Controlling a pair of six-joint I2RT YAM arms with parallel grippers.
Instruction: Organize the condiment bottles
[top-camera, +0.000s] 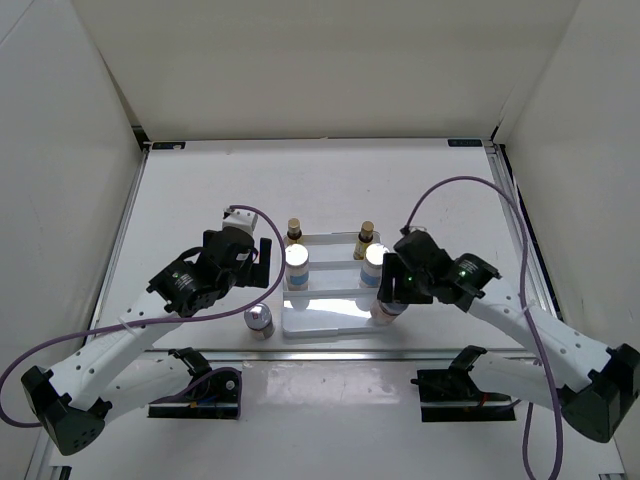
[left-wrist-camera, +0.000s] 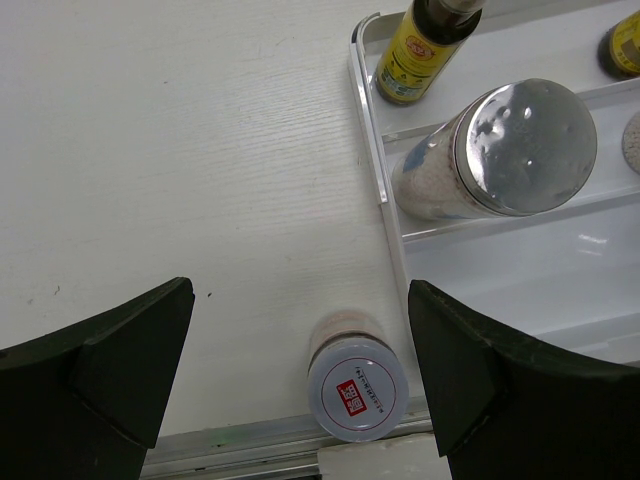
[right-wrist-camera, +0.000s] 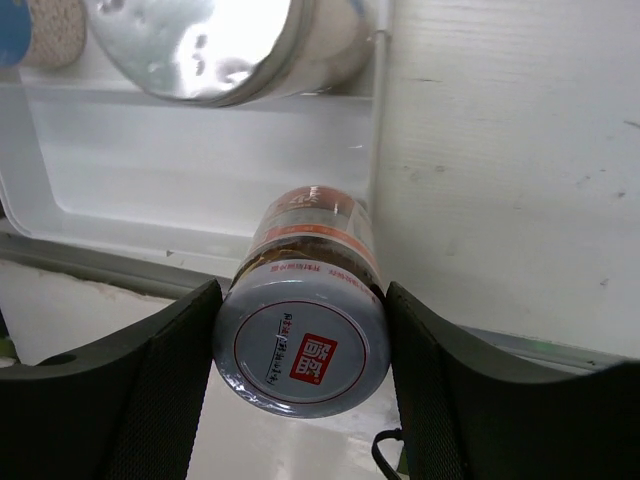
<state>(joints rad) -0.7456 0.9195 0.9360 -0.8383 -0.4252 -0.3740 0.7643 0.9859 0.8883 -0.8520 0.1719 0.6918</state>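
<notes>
Two slim amber bottles (top-camera: 294, 231) (top-camera: 366, 234) stand on the back step of the white tray (top-camera: 325, 322). Two white silver-lidded bottles (top-camera: 297, 258) (top-camera: 374, 256) stand on the middle step. One short silver-lidded jar (top-camera: 260, 320) stands on the table just left of the tray's front corner. My left gripper (top-camera: 258, 255) hangs open above and behind it, and the jar shows between the fingers in the left wrist view (left-wrist-camera: 357, 390). My right gripper (right-wrist-camera: 302, 335) is shut on the other short jar (right-wrist-camera: 302, 340) over the tray's front right edge (top-camera: 385, 305).
A metal rail (top-camera: 330, 352) runs along the table's near edge, close in front of the tray and the loose jar. In the left wrist view the tray rim (left-wrist-camera: 385, 200) lies right of the loose jar. White walls enclose the table on three sides.
</notes>
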